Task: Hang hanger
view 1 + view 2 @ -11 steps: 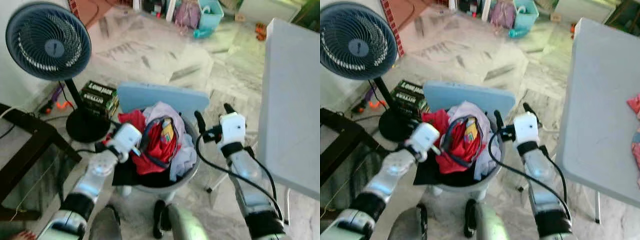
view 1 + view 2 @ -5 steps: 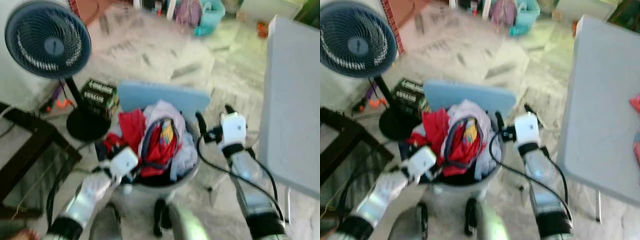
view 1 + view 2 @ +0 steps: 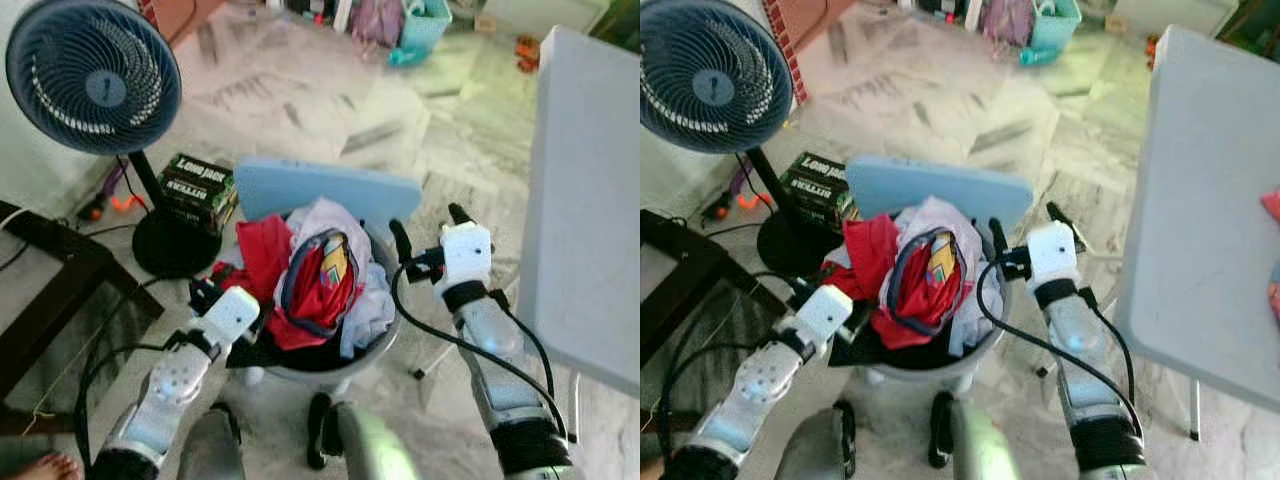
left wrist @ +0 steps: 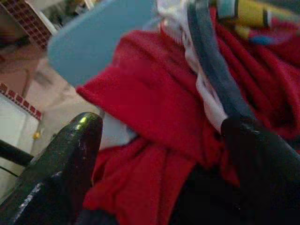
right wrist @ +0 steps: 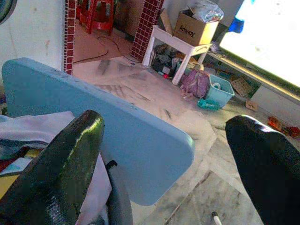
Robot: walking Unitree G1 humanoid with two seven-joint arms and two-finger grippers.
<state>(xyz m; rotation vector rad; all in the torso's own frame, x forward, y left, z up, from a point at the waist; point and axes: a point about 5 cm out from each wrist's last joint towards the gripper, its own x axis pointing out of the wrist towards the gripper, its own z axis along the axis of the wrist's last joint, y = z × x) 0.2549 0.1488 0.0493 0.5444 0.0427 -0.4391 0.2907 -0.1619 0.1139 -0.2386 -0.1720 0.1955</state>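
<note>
Head camera first: both arms are bent in over one grey laundry basket (image 3: 372,345) stuffed with clothes. The left gripper (image 3: 200,294) sits low at the basket's near-left edge, right against the red garment (image 3: 262,262). The right gripper (image 3: 428,232) is held higher at the opposite rim, fingers spread wide with nothing between them. One dark blue neckband (image 3: 300,270) loops over the top of the pile, between the two grippers and closer to the left one. Behind the basket there's one pale blue board (image 3: 325,190), beyond the left gripper one standing fan (image 3: 92,82) and one green box (image 3: 198,190), and off past the right gripper one white tabletop (image 3: 585,200).

Left wrist view: two black fingers (image 4: 61,168) parted, nothing pinched, red cloth just ahead and the garment's blue neckband (image 4: 211,65) near the far finger.

Right wrist view: two fingers (image 5: 61,168) wide apart, empty, aimed over the blue board (image 5: 117,136).
</note>
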